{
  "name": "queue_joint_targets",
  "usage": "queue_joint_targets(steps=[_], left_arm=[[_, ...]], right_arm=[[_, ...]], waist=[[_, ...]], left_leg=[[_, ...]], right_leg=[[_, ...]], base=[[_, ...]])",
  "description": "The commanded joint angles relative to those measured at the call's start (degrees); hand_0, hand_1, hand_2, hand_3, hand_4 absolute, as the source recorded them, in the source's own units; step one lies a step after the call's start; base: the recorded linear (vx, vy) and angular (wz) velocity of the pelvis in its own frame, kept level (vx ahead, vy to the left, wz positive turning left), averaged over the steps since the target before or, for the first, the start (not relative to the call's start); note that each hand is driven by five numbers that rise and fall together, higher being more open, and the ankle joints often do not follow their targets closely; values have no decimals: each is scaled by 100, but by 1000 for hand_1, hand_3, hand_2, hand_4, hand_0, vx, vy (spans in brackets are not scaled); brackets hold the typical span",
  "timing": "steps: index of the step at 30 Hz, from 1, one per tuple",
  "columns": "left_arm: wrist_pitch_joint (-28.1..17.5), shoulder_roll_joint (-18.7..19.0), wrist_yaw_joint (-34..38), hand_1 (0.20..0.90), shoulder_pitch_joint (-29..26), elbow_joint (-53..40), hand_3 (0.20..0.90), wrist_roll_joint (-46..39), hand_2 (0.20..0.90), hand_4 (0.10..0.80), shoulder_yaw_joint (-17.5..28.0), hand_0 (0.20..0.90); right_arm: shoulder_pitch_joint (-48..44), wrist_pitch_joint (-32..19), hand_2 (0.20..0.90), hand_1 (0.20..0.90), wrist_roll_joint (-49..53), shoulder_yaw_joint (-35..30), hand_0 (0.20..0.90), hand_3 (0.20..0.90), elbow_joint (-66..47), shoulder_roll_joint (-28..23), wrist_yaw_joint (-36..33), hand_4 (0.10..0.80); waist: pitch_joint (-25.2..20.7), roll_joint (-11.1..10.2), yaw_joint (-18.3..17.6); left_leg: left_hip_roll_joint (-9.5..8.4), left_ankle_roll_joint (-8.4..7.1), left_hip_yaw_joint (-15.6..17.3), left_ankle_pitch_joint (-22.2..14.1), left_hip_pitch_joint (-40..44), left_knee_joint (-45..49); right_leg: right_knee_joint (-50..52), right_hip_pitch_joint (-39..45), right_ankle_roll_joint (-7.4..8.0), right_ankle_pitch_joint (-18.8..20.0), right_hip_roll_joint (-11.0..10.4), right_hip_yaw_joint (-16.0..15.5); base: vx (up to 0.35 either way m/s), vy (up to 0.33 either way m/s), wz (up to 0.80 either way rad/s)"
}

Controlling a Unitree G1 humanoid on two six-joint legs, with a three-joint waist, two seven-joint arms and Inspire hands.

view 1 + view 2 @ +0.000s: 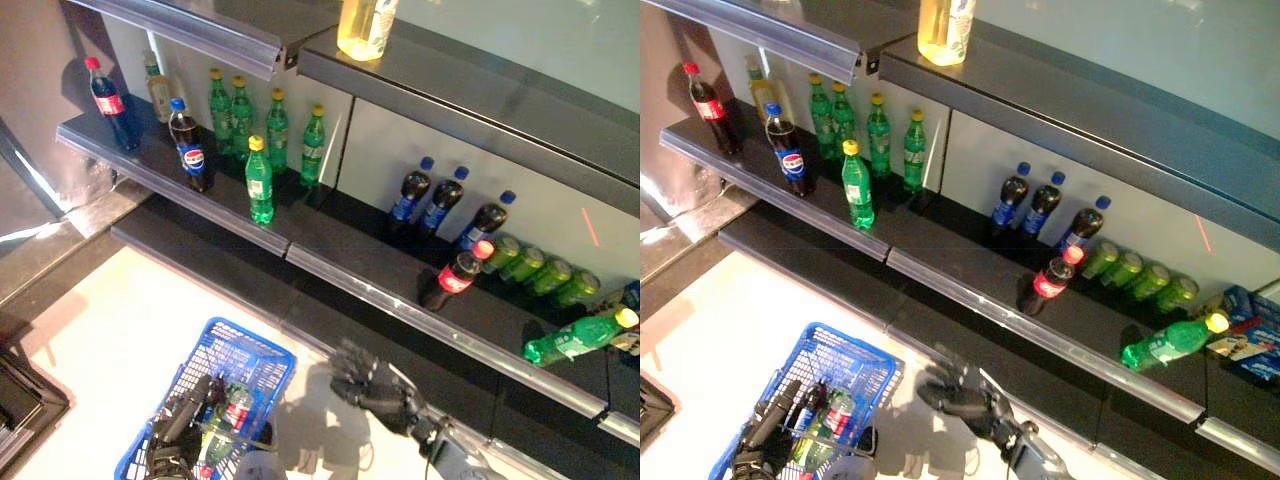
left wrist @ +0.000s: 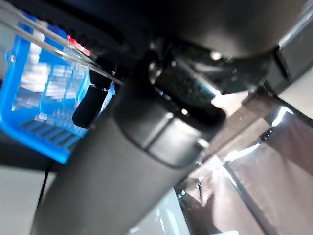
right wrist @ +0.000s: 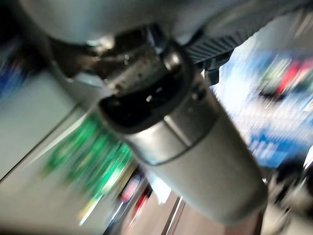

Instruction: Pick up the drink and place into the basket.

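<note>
While our left hand (image 1: 180, 425) sits at about seven o'clock in the head view, its fingers curl around the handle of the blue basket (image 1: 262, 352), which we hold just above the pale floor (image 1: 110, 330). Inside the basket lie a few bottles (image 1: 232, 412), one with a red and white label; that is where a drink rests now. At about five o'clock, just right of the basket and apart from it, our right hand (image 1: 375, 388) hangs below the shelf edge with its fingers loosely bent and nothing between them.

Up at ten o'clock, on the dark shelf (image 1: 330, 262), we see a red-capped cola bottle (image 1: 110, 102), a blue-capped cola bottle (image 1: 188, 146) and a row of green bottles (image 1: 258, 182) with yellow caps. Toward two and three o'clock stand more dark bottles (image 1: 412, 190), one red-capped bottle (image 1: 458, 274), and a green bottle (image 1: 578, 338). At twelve o'clock a yellow bottle (image 1: 366, 28) stands on the upper shelf (image 1: 470, 95).
</note>
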Motion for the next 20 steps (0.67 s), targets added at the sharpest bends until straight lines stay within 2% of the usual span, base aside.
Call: queue_joint_targets(steps=[1, 5, 10, 16, 20], left_arm=[[-530, -85, -390, 300, -568, -18, 200, 362, 300, 100, -68, 300], [-326, -178, -102, 300, -721, 815, 200, 560, 300, 100, -46, 300], [-219, -274, 45, 300, -860, 1846, 200, 783, 300, 100, 81, 300], [-226, -301, 159, 300, -903, 2203, 200, 1046, 300, 100, -7, 300], [-186, -314, 221, 300, -866, 2181, 200, 1011, 300, 100, -79, 300]], right_arm=[[-49, -709, 900, 900, -656, 114, 900, 900, 412, -323, -459, 800], [-166, -808, 900, 900, -1067, 54, 900, 900, 1285, -193, -810, 800], [-234, -955, 900, 900, -940, -265, 900, 900, 2326, 50, -860, 800], [-326, -1144, 900, 900, -1229, -587, 900, 900, 3281, 142, -1121, 800], [-358, -1185, 900, 900, -1314, -672, 900, 900, 3514, 181, -1224, 800]], waist=[[-635, 625, -52], [-632, 636, -114], [-633, 601, -187], [-635, 615, -224], [-634, 625, -242]], left_leg=[[126, -182, 270, -430, 286, -13], [131, -181, 321, -454, 225, -13], [118, -156, 383, -511, 261, -13], [136, -129, 497, -581, 327, -13], [155, -124, 544, -601, 367, -13]], right_leg=[[-33, -372, -99, 542, 46, -52], [-98, -381, -67, 592, 6, -97], [-119, -394, -39, 617, -23, -62], [-131, -410, -44, 623, -18, 15], [-114, -417, -56, 621, -11, 71]], base=[[-25, -2, -15], [-29, -7, -16], [-4, -6, -6], [3, 2, -1], [32, 5, -17]])
